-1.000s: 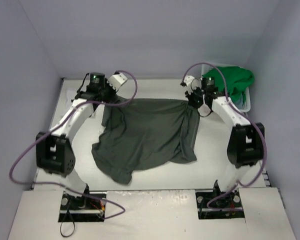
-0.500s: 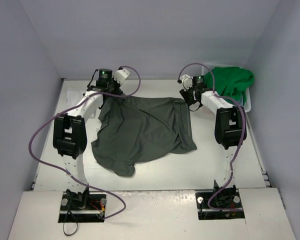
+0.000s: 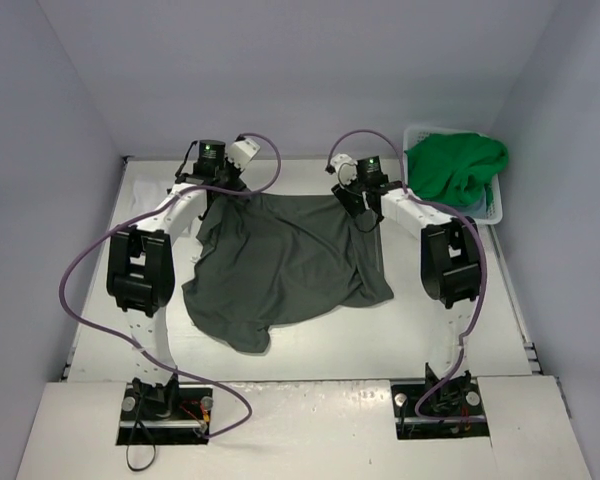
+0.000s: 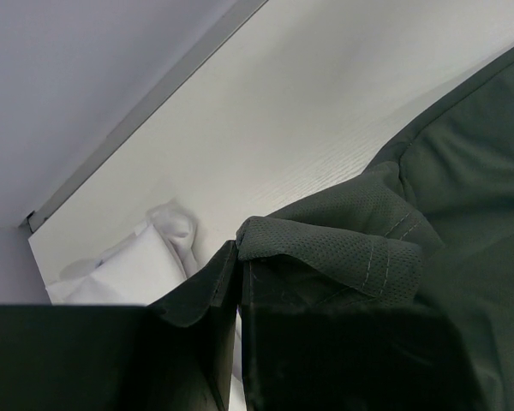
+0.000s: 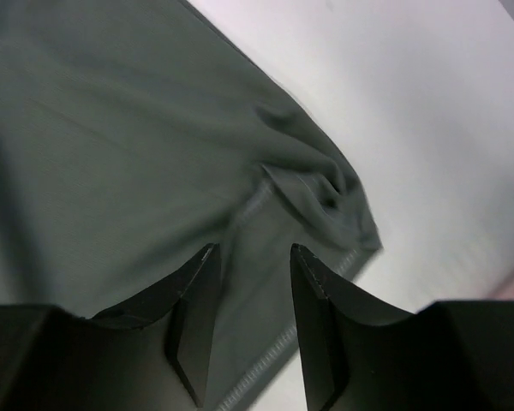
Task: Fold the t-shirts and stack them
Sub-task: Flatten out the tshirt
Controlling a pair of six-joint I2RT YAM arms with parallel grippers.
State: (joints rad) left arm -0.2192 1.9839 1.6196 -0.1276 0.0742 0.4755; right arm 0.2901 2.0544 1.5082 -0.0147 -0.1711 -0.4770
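**Dark grey shirt laid open, one corner held, one free**

The dark grey shirt (image 3: 290, 265) lies spread across the middle of the table (image 3: 400, 340), with its lower-left edge rumpled. In the overhead view the left gripper (image 4: 237, 253) is at the shirt's upper-left corner, clamped tight on a doubled fold of hem. The right gripper (image 5: 254, 250) hovers over the upper-right corner, its jaws partly apart and nothing between them. The cloth just beyond them is bunched into a small ridge. The green shirt (image 3: 455, 165) lies heaped in the basket (image 3: 495, 205) at the upper right of the frame.

The step in hand appears to be squaring the shirt before the first fold. It would go best if the right gripper took the bunched corner at the hem itself, not the panel. The two grippers could then draw apart gently along the top edge and keep low, so the lower edge is not dragged into more creases. Catching two layers in one pinch is the main risk.
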